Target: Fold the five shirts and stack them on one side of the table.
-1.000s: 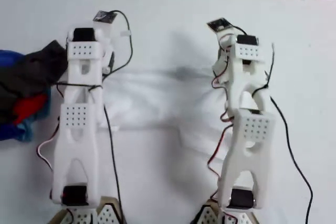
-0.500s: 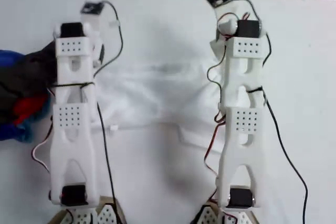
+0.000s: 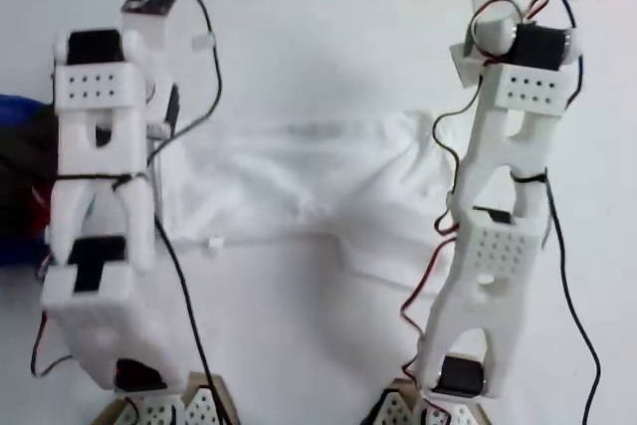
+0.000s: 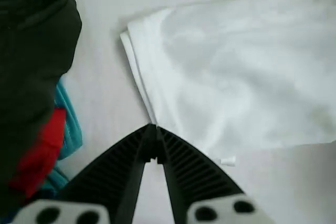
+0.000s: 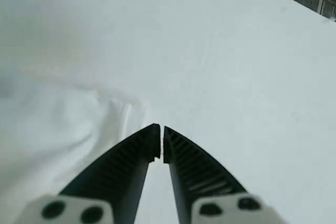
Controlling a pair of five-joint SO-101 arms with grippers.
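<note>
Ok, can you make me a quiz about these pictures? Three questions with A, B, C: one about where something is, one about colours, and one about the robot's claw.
1. Where is the white shirt?
A. On the floor.
B. Spread on the table between the left arm and the right arm.
C. Hanging from a gripper.

2. What colours are in the pile of clothes?
A. Yellow and pink.
B. All green.
C. Black, red and blue.

3. How are the right gripper's fingers?
A. Shut, holding nothing.
B. Wide open.
C. Shut on a red shirt.

Answers:
1 B, the high view shows it lying flat between them.
2 C, the left wrist view shows black cloth over red and blue.
3 A, the right wrist view shows the fingertips together with nothing between them.
</note>
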